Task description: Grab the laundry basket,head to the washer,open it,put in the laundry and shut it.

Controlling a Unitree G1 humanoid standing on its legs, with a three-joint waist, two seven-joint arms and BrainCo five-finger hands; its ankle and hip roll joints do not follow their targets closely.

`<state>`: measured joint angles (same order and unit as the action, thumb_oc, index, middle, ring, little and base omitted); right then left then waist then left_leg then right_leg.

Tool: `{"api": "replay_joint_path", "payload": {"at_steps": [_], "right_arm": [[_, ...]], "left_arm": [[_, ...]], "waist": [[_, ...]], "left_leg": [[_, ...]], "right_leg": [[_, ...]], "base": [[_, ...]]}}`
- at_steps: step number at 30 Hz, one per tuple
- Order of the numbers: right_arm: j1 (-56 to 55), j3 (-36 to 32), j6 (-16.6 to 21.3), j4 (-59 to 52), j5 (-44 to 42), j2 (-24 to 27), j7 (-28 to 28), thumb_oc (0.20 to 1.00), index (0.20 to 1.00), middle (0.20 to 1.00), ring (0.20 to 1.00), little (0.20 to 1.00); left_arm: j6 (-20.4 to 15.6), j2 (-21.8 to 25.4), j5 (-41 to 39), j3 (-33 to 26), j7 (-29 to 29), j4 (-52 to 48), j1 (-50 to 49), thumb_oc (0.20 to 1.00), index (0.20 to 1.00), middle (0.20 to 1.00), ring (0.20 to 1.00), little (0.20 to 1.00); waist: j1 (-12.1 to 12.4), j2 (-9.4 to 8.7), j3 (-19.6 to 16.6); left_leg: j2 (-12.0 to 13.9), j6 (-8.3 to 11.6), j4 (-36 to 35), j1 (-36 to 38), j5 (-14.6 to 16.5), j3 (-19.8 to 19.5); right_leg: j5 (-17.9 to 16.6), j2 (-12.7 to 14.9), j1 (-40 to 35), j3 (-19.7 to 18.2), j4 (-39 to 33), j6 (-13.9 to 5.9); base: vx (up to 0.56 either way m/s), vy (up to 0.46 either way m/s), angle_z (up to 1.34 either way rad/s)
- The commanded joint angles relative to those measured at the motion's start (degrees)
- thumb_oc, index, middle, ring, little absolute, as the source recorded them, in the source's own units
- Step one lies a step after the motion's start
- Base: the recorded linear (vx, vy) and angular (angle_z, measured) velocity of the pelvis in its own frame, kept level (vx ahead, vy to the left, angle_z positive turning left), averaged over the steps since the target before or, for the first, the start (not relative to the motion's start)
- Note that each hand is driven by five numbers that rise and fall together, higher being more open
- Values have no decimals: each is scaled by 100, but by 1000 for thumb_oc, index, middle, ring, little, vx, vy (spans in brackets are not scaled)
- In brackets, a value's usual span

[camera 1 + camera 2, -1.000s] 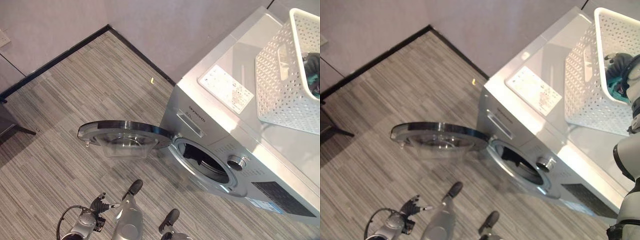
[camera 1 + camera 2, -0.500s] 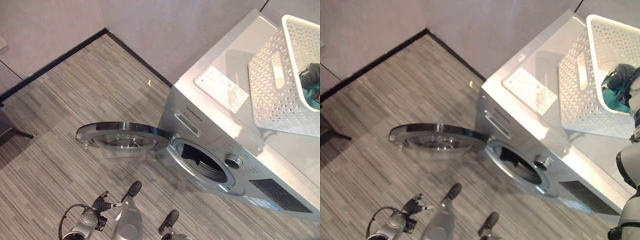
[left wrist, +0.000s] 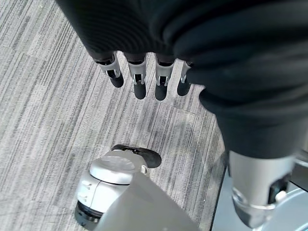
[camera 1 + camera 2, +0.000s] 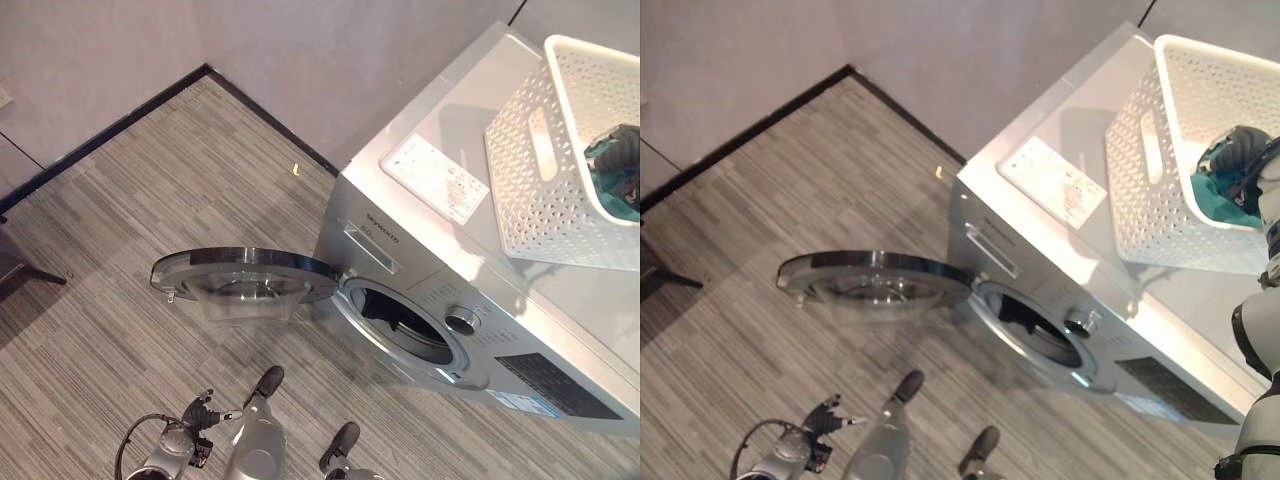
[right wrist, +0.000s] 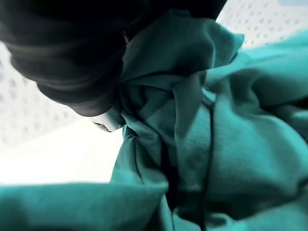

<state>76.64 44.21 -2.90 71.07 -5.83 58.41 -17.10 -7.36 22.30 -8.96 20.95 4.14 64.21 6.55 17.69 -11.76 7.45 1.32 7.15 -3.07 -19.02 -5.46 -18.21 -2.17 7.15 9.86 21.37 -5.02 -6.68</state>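
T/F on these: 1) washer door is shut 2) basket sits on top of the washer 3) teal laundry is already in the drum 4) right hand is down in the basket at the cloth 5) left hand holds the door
1) False. The washer door is swung wide open.
2) True. The white basket stands on the washer top.
3) False. The teal laundry lies in the basket; the drum looks dark, with no teal in it.
4) True. The right hand is in the basket on the cloth.
5) False. The left hand hangs over the floor, fingers straight, holding nothing.
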Motion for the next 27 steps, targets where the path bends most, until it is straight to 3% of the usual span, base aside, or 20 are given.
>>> {"api": "replay_joint_path", "payload": {"at_steps": [1,6,19,27], "right_arm": [[456,285,108,254,-418,129,402,200,200,200,200,200],[1091,192,297,305,-1091,533,732,200,200,200,200,200],[1757,-109,734,28,-2248,941,1418,200,200,200,200,200],[1750,-549,1108,-800,-1700,1131,2869,200,200,200,200,200]], "left_arm": [[-105,95,4,-185,94,295,10,1000,1000,1000,1000,1000],[-142,97,61,-255,130,349,-55,1000,1000,1000,1000,1000],[-199,21,222,-463,249,578,-311,1000,1000,1000,1000,1000],[-230,-115,335,-500,589,635,-382,1000,1000,1000,1000,1000]], "waist": [[-226,-204,87],[-347,-282,-102],[-570,-363,-455],[-709,-228,-651]], "left_leg": [[-89,-350,-193,243,333,14],[-66,-338,-193,378,389,55],[-21,-326,-193,704,521,117],[-15,-362,-193,858,584,194]], "right_leg": [[205,186,-278,-85,2,-231],[229,176,-408,-78,2,-237],[259,158,-664,-107,2,-254],[245,187,-751,-176,2,-249]], "base": [[0,0,0],[0,0,0],[-1,3,0],[-5,29,-5]]}}
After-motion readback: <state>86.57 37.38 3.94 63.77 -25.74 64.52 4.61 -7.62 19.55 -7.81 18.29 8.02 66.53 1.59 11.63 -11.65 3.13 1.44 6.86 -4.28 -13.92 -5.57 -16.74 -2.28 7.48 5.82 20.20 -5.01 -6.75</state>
